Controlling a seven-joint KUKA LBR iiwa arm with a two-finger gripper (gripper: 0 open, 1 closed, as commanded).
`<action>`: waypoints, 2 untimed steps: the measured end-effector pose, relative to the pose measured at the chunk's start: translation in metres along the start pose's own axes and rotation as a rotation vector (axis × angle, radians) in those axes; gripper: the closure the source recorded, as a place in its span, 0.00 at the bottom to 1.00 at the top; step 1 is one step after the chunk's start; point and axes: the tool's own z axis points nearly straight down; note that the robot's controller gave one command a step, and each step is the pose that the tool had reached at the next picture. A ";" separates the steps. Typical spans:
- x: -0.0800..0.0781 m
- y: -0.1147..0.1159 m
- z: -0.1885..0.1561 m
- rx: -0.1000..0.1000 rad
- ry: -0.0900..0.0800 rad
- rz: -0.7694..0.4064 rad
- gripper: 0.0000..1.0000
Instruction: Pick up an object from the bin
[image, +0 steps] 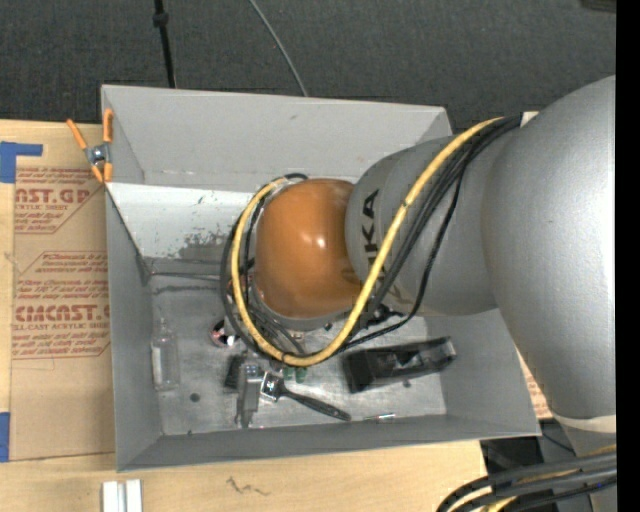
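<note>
Your gripper (252, 385) sits low near the front wall of the bin (130, 400), left of the middle, under the wrist's orange cover (300, 250). You cannot tell whether it is open or closed, because the cover and the cables hide most of it.

The nearest thing is a slim dark tool (318, 405) lying flat along the front wall, its left end just beside the gripper. It looks stiff, thin and probably light, and awkward because it hugs the metal floor, so take it across the shaft near the middle, not at a tip.

Toward the front right corner lies a black blocky object (400, 362), rigid and likely smooth plastic; close across its narrow width. A clear plastic piece (163, 355) by the left wall looks light and slippery. A small red thing (218, 335) just left of the gripper is too small to name.

You can read "KU" on the arm (450, 230) and "CAST" on the cardboard left of the bin; any labels on the bin's things are too small to tell
</note>
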 end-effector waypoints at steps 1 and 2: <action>0.005 -0.017 0.069 0.000 0.001 0.017 0.00; -0.026 -0.054 0.080 0.000 0.001 -0.052 1.00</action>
